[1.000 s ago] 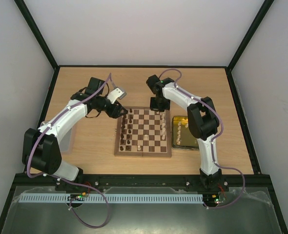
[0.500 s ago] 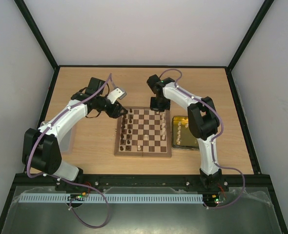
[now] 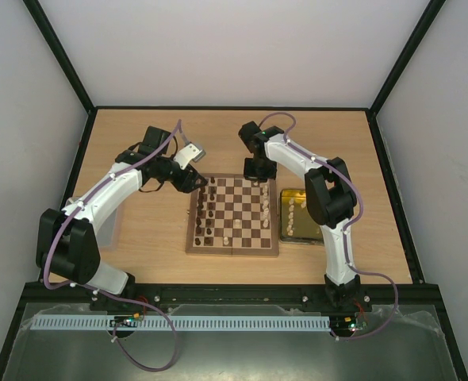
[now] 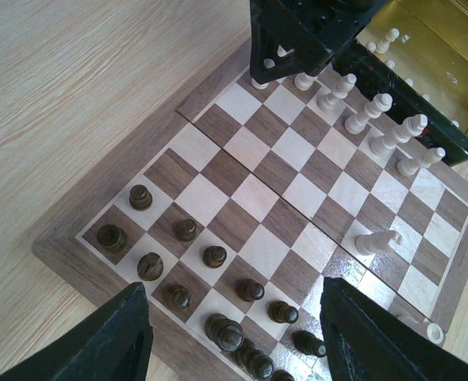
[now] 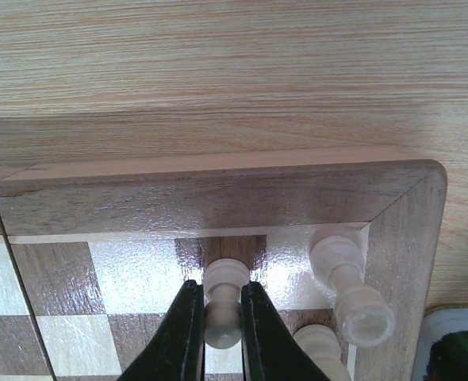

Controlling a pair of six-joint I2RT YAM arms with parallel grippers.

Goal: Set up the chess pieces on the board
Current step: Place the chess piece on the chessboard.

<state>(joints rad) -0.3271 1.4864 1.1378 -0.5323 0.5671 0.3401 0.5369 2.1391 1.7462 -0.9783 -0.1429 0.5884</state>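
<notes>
We are pinching a cream pawn [image 5: 225, 275] in the right gripper [image 5: 219, 317] over a far-edge square of the chessboard [image 5: 218, 198], just beside the corner rook [image 5: 353, 298], aiming to seat it centred and upright before releasing, while the left gripper [image 3: 196, 181] is hovering spread above the dark pieces [image 4: 214, 255].

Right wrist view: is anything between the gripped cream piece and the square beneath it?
Nothing visible. The right gripper is shut on the cream piece over a bare dark square by the board rim; another cream piece stands apart on the corner square.
</notes>
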